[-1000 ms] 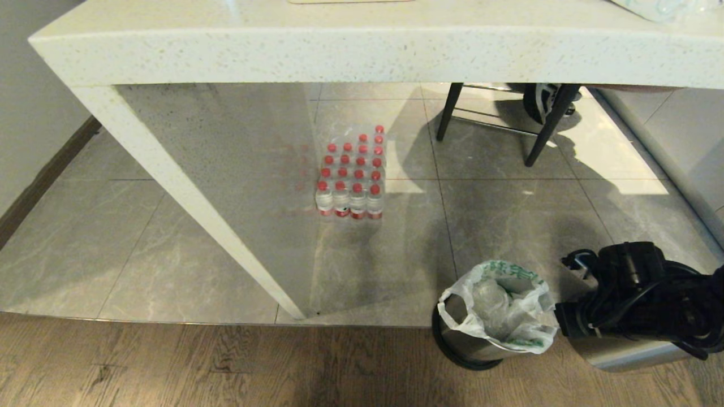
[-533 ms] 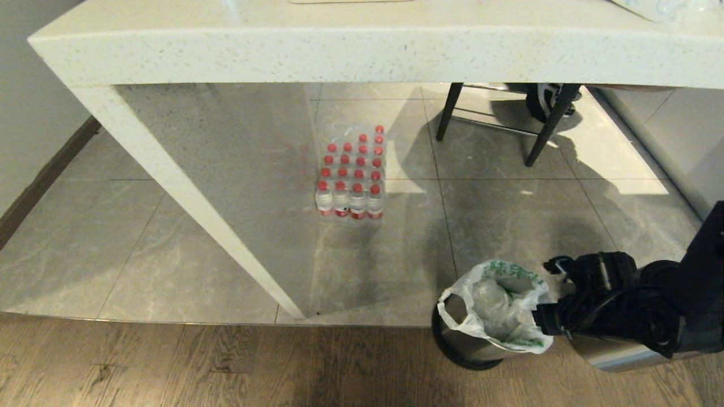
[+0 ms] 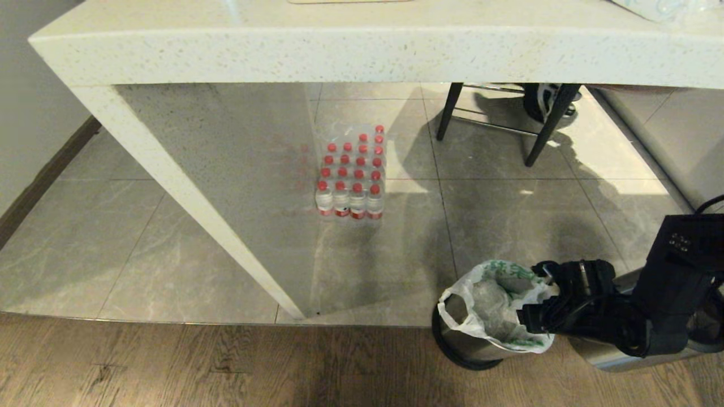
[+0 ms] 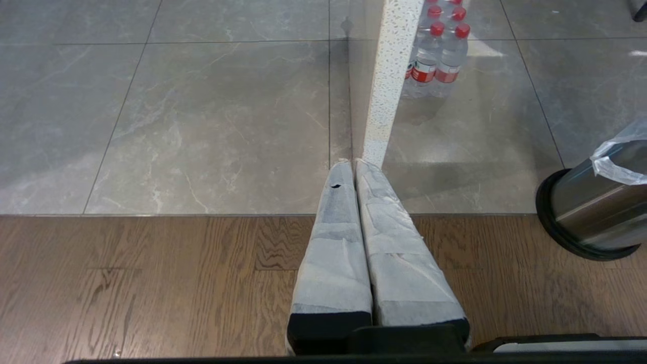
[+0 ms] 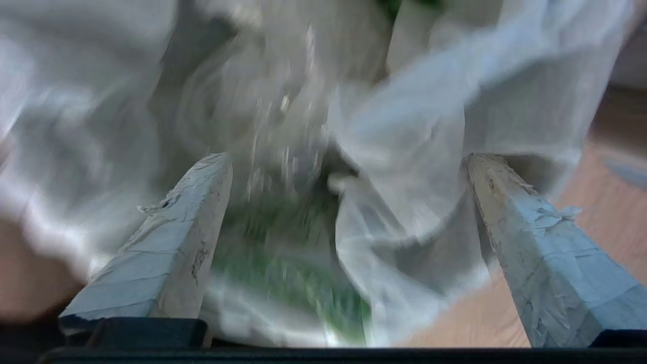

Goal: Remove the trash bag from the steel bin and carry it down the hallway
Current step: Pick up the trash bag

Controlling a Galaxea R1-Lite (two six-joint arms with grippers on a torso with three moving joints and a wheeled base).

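The right gripper (image 5: 349, 162) is at the near right, its jaws spread wide with the bunched plastic of the trash bag (image 3: 498, 308) lying between them, not clamped. The bag sits in the steel bin (image 3: 472, 345), which stands partly on the wood flooring and partly on the grey tiles. The left gripper (image 4: 354, 164) hangs over the wood floor, fingers pressed together. Farther off, a pack of red-capped bottles (image 3: 352, 178) stands under the white stone table (image 3: 362, 51)
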